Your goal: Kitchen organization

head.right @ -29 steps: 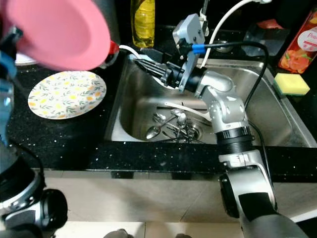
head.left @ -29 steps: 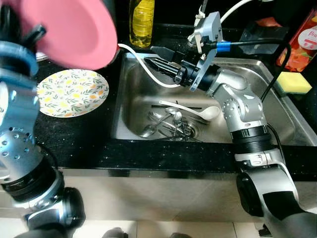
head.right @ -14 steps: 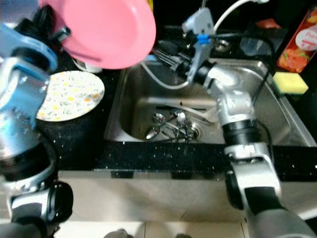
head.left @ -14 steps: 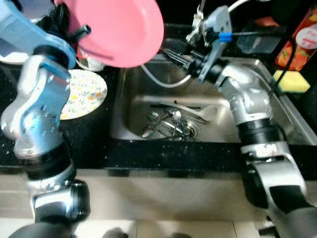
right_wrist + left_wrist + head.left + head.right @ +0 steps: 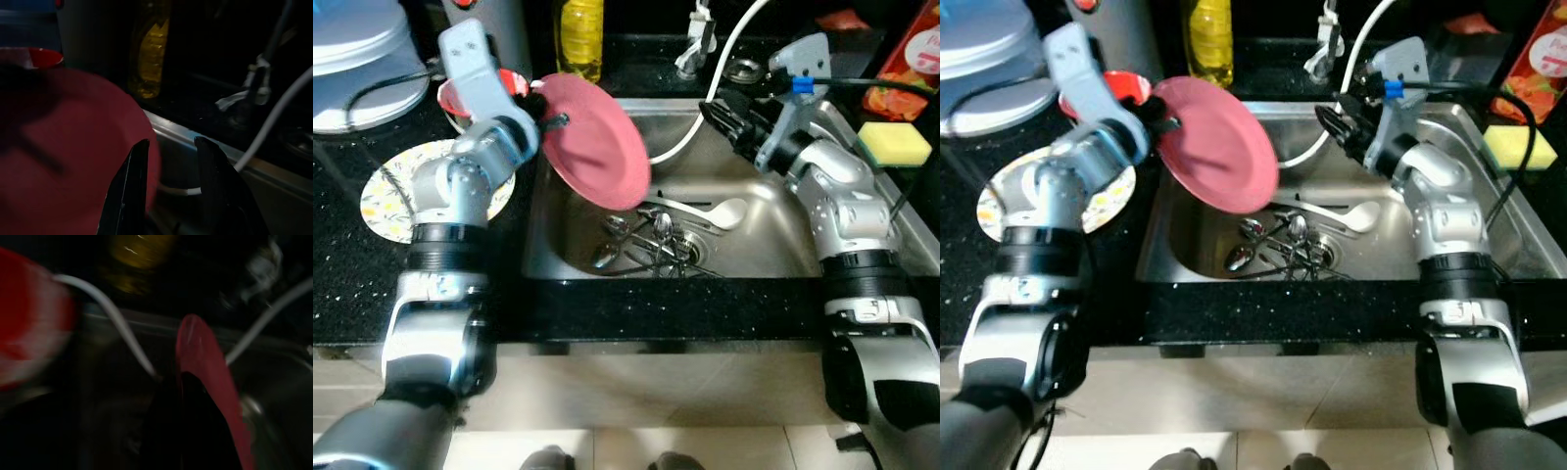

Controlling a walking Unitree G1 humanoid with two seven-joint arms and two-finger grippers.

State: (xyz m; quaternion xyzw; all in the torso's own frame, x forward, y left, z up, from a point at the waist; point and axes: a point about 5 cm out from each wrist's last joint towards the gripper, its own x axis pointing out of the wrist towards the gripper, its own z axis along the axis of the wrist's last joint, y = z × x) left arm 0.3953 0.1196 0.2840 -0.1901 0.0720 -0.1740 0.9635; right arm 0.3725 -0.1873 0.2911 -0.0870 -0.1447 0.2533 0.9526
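In the left eye view, the left tool (image 5: 540, 110) sits in the upper left of the frame, its fingers pinching the rim of a pink plate (image 5: 599, 143). The plate is tilted on edge over the left end of the steel sink (image 5: 759, 220), at centre frame. Under it, in the sink bottom, lie a heap of metal spoons (image 5: 651, 245) and a white ladle (image 5: 710, 211). On the black bench (image 5: 352, 284), at the left edge, a flowered plate (image 5: 382, 196) lies flat, partly covered by the left arm. Just behind that arm stands a red bowl (image 5: 460, 93). A yellow bottle (image 5: 579, 34) stands at the top, behind the sink. A white hose (image 5: 705, 98) curves from the top down into the sink. The right tool (image 5: 722, 110) hangs over the sink's upper right, pointing toward the pink plate, and a yellow sponge (image 5: 893, 142) lies at the right edge.

In the right eye view, the same layout shows, with the pink plate (image 5: 1219, 147) left of centre.

In the left wrist view, dark and blurred, the pink plate shows edge-on (image 5: 212, 382), gripped by the black fingers (image 5: 173, 431) at lower centre.

In the right wrist view, the two black fingers (image 5: 132, 191) stand spread apart at lower centre, holding nothing. The pink plate (image 5: 63, 147) covers the lower left, and the yellow bottle (image 5: 149, 54) stands at the top.
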